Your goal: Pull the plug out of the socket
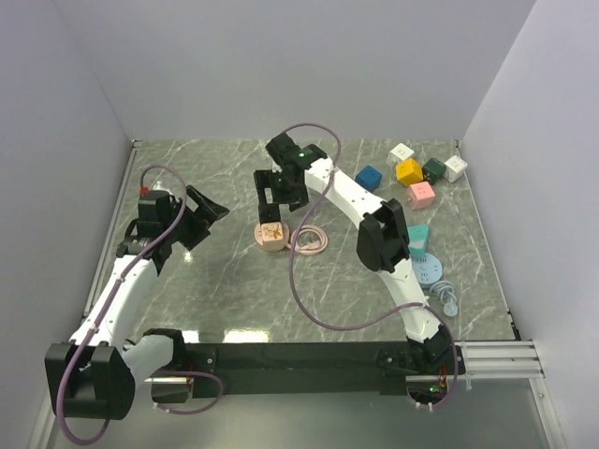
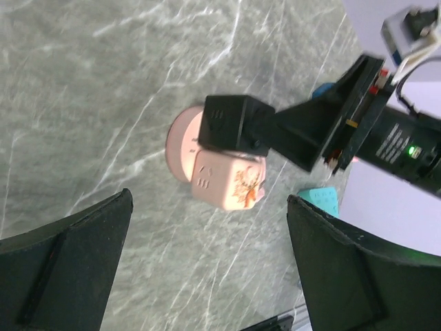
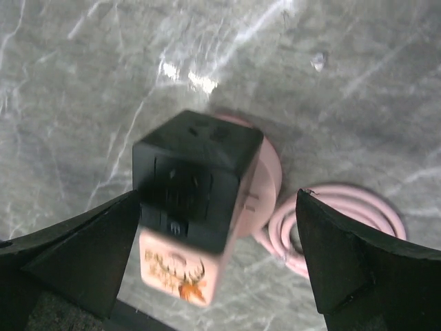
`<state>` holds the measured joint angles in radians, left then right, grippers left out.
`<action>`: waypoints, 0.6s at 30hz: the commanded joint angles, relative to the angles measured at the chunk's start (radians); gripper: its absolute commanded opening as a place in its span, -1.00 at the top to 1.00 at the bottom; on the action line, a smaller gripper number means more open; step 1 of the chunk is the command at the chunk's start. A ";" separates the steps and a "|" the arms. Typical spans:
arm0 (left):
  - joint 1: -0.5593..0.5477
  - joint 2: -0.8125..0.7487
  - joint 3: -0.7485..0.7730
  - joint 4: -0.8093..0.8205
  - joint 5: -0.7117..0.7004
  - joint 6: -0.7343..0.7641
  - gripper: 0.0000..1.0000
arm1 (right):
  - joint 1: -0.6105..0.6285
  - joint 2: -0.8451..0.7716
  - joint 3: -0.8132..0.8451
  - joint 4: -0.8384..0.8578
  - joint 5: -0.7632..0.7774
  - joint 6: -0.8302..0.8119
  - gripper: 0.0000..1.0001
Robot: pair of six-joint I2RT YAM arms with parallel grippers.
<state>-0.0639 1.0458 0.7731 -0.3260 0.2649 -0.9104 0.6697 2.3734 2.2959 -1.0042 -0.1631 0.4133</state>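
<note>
Left pincer (image 1: 204, 217) hangs with jaws wide apart, left of the pink socket (image 3: 180, 269) on the worktop (image 1: 234, 290); black plug (image 3: 196, 176) sits in its top — cable coil (image 1: 309, 239) just beside; right pincer (image 1: 281, 204) straddles the plug, jaws apart; coloured cubes (image 1: 409, 171) beyond.

You're in a robotics lab cell: plain white walls (image 1: 281, 65) box in a marble-look table (image 1: 215, 290). The left arm (image 1: 117, 285) and right arm (image 1: 351, 201) are bolted to a black rail (image 1: 309, 355), with coloured cubes (image 1: 409, 171) grouped far right.
</note>
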 commanded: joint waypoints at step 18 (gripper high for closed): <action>0.021 0.006 -0.152 0.116 0.100 0.022 -0.99 | 0.090 0.125 0.119 -0.042 0.162 -0.022 -0.74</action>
<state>-0.0490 1.0348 0.6296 -0.2729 0.3286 -0.9096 0.7650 2.4733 2.3726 -1.0271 -0.0425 0.3946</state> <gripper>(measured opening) 0.993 0.889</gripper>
